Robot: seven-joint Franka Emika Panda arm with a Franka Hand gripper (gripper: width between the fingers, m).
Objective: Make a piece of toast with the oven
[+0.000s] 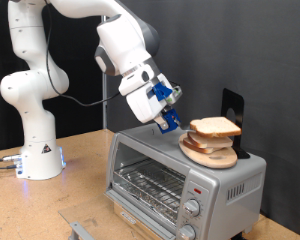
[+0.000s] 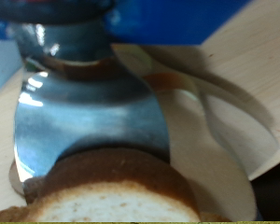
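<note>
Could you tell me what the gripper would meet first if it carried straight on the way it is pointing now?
Most likely the top piece of toast in the stack on the oven: the gripper angles toward it, and crust shows along the bottom of the wrist view, though depth is unclear.

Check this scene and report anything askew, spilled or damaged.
Nothing is spilled or visibly damaged. The slices of bread sit in an uneven stack on a round wooden board atop the oven, edges not lined up. The oven door hangs open. The gripper is beside the stack.
</note>
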